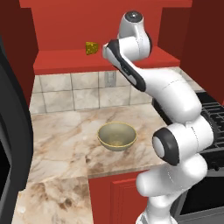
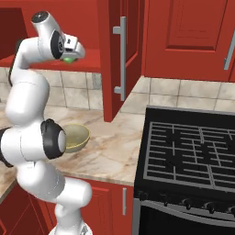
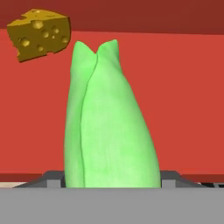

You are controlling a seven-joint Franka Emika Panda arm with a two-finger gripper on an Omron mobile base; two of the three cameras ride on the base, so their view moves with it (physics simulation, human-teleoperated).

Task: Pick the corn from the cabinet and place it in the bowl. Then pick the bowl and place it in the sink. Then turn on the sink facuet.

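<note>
Green corn (image 3: 107, 118), smooth, pointed husk tip, upright between jaws.

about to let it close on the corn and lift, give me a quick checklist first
1. Corn sits centred ahead of the gripper, reaching toward the hand: ok.
2. Fingers closed on the corn: cannot tell, tips hidden.
3. Cheese wedge stands apart from the corn, farther back: ok.
4. Bowl upright and empty on the counter: ok.
5. Cabinet door swung open, clear of the arm: ok.
</note>
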